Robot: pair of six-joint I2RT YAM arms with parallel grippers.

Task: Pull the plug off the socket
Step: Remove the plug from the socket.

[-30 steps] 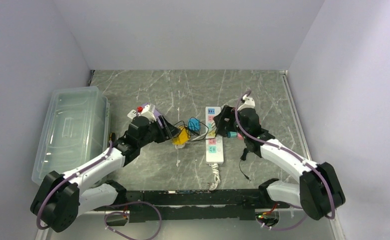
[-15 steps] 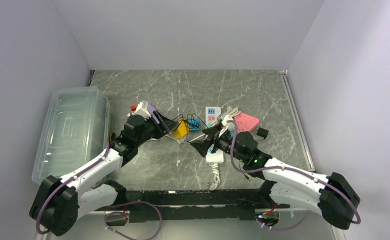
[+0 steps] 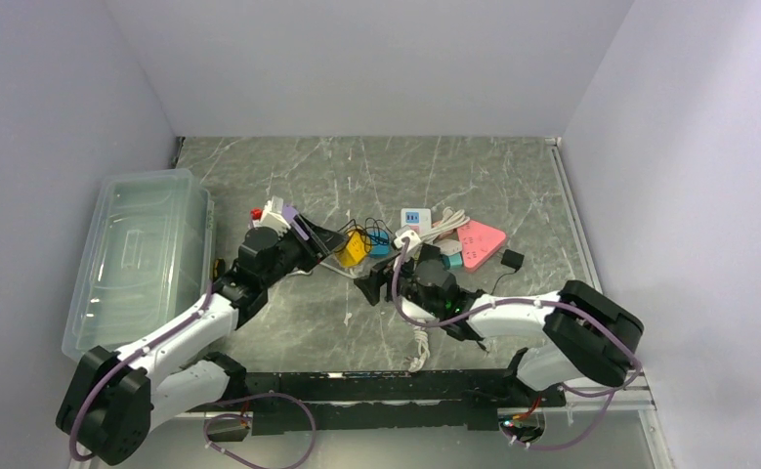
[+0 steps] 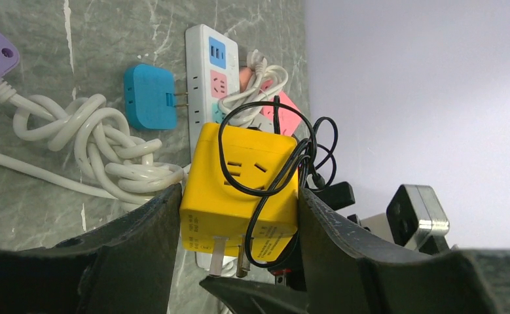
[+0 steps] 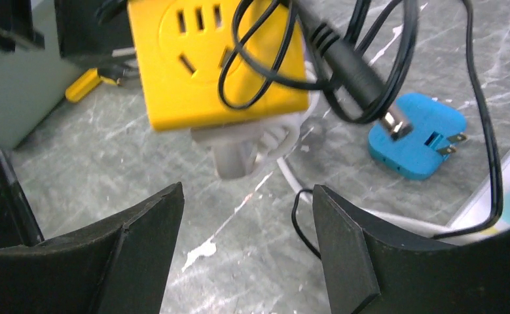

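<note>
My left gripper [image 3: 335, 244] is shut on a yellow cube socket [image 3: 355, 248] and holds it off the table. In the left wrist view the cube [image 4: 242, 183] sits between both fingers, its two metal prongs pointing down, and a thin black cable [image 4: 285, 170] loops over it. In the right wrist view the cube's [image 5: 200, 72] metal prongs stick out of its underside. My right gripper [image 5: 245, 216] is open and empty, just below and in front of those prongs, not touching it. It is also in the top view [image 3: 371, 286].
A white power strip [image 3: 414, 219] lies behind the right arm. A blue adapter [image 5: 416, 134] lies beside it, and a pink adapter [image 3: 479, 242] and a black one [image 3: 512, 259] further right. A knotted white cord [image 4: 101, 140] lies on the table. A clear plastic bin [image 3: 142, 254] stands at the left.
My right arm has swung from the far side of the power strip to the near left, and its open gripper now faces the yellow cube. My left gripper has barely moved.
</note>
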